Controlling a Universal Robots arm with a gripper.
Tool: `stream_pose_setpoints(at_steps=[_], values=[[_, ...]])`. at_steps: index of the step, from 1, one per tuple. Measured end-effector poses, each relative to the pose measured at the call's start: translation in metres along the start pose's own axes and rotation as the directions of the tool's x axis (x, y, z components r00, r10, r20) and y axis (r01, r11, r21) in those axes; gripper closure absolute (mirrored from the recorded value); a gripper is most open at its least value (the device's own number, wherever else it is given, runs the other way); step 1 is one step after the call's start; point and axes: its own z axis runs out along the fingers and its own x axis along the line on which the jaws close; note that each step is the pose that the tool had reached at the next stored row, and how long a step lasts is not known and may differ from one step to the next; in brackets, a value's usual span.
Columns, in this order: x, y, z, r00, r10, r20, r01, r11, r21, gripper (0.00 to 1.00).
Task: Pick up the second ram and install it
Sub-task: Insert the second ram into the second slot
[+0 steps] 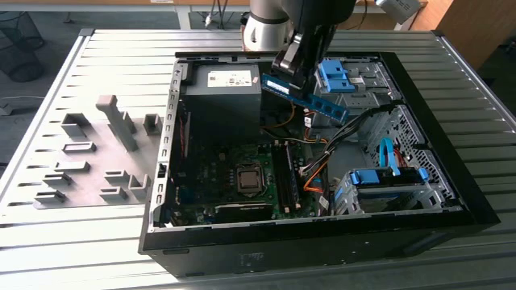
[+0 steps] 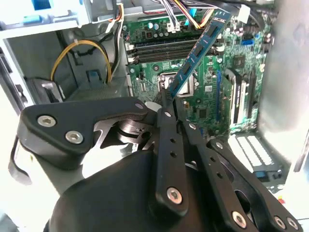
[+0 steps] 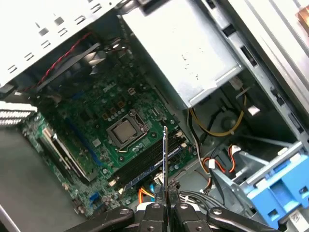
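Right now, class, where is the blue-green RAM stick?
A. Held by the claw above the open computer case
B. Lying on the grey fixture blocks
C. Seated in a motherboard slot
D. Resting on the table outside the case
A: the claw grips the RAM by one end, in the air over the case.

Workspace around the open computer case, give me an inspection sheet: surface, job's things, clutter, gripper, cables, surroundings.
Surface: ribbed metal table carrying an open computer case.
Job's things: the second ram is held in the air above the case interior, tilted; the motherboard with its black memory slots lies below.
Clutter: grey fixture blocks on the table at the exterior view's left of the case.
Gripper: the gripper has its fingers shut on one end of the ram stick.
Cables: orange and black wire bundles beside the slots; a yellow loop near the drive bay.
Surroundings: wire bin on the floor beyond the table.
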Motion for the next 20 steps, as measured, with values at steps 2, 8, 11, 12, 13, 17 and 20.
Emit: stream_pose_setpoints(at_steps=[2, 8, 11, 12, 13, 17, 20], values=[[0.0, 0.0, 0.0006, 0.9994, 0.036, 0.0001, -0.036, 0.9994, 0.0008, 0.86], [0.0001, 0.0, 0.0024, 0.9895, 0.145, 0.0002, -0.145, 0.9895, 0.0032, 0.86], [0.0001, 0.0, 0.0034, 0.98, 0.199, 0.0005, -0.199, 0.98, 0.0044, 0.86], [0.0001, 0.0, 0.0038, 0.9763, 0.217, 0.0007, -0.217, 0.9762, 0.0047, 0.86], [0.0001, 0.0, 0.0041, 0.9722, 0.234, 0.0008, -0.234, 0.9722, 0.0051, 0.86], [0.0001, 0.0, 0.0056, 0.9524, 0.305, 0.0014, -0.305, 0.9524, 0.0066, 0.86], [0.0001, 0.0, 0.0071, 0.9346, 0.356, 0.0018, -0.356, 0.9346, 0.0077, 0.86]])
